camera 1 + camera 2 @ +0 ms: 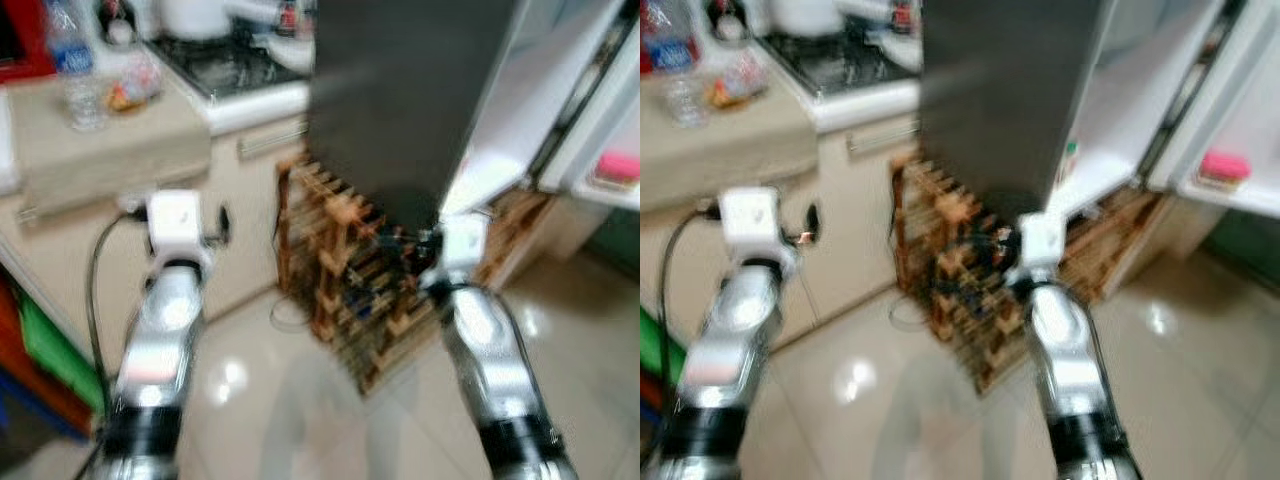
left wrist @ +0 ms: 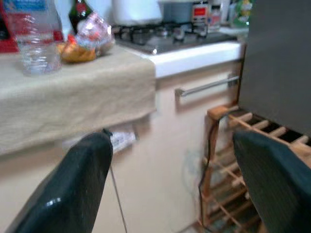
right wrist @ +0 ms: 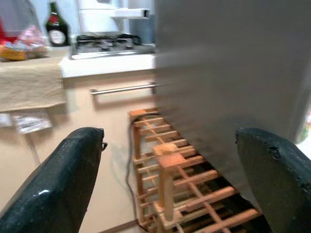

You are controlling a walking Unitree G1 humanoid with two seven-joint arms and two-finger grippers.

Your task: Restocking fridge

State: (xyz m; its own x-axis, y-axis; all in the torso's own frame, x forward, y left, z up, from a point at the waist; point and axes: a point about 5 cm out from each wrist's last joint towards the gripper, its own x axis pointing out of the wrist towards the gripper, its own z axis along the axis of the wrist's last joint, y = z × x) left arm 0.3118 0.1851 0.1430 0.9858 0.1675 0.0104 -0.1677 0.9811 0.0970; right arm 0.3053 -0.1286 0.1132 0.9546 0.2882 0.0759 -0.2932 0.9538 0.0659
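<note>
Before the robot stands the tall dark-grey fridge (image 1: 400, 100), its white door (image 1: 1250, 130) swung open to the robot's right, white interior shelves lit — a small pink item (image 1: 1223, 165) sits on a door shelf. Head views are blurred, consistent with walking or turning.

Left gripper (image 2: 170, 189): both black fingers (image 2: 73, 189) spread wide apart, nothing between them. It faces the cream cabinet front (image 2: 165, 145) below the beige cloth-covered counter (image 2: 73, 92). Right gripper (image 3: 170, 184): fingers likewise wide apart and empty, facing the slatted wooden rack (image 3: 170, 170) that stands on the glossy tiled floor (image 1: 300, 400) against the fridge's dark side.

Candidate stock is on the counter, well apart from both grippers: a clear plastic water bottle (image 2: 31, 39) with a blue label, upright, and beside it a crinkled clear bag of orange food (image 2: 85, 41). Further along are a steel gas hob (image 2: 170, 39) and a dark green glass bottle (image 3: 57, 26). Which item is meant for the fridge cannot be told from the task line.

Judged step: transit or approach, nothing in hand; restocking not yet visibly begun, unless the pink item counts.

Next move, as judged — turn toward the counter, bring the left gripper level with the bottle and close on its body. The bottle looks light and thin-walled, so a moderate squeeze. Risk: clipping the wooden rack or the open door while turning.
</note>
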